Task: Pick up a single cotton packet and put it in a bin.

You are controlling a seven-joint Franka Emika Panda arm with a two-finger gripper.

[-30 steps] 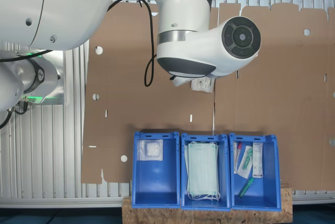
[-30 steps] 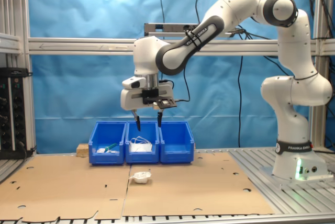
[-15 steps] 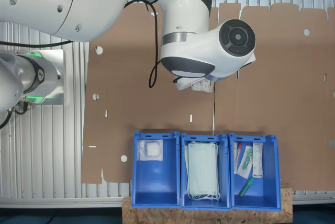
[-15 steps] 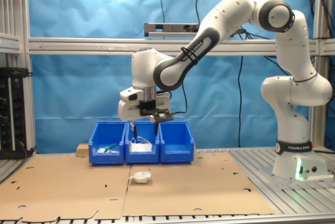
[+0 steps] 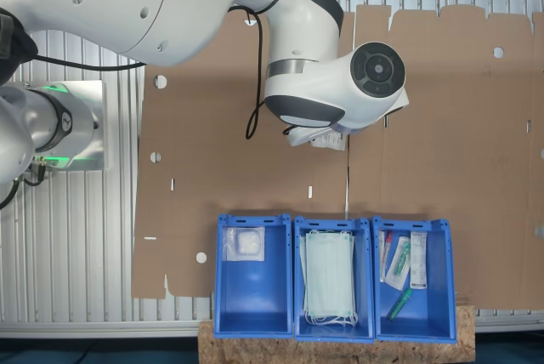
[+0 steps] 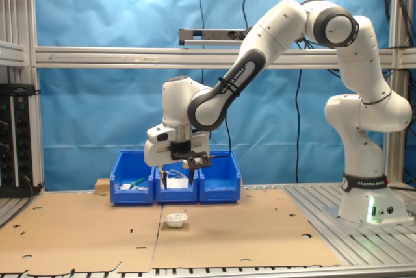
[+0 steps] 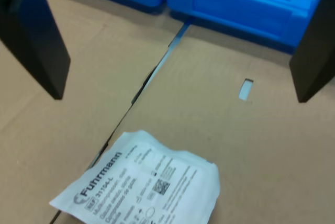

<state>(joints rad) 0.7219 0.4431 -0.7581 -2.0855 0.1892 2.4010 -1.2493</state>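
First exterior view: cotton packet mostly under arm, claw hidden.

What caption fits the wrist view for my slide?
Open gripper poised above the cotton packet lying flat on cardboard, blue bins beyond.

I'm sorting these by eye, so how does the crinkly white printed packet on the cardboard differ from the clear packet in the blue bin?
The crinkly white cotton packet is opaque with grey print; the clear packet shows a plain white square pad. The cotton packet lies loose on the brown cardboard sheet below the open gripper; the clear packet sits inside a blue plastic bin. Both are small, but the cotton packet is puffy and the clear one flat.
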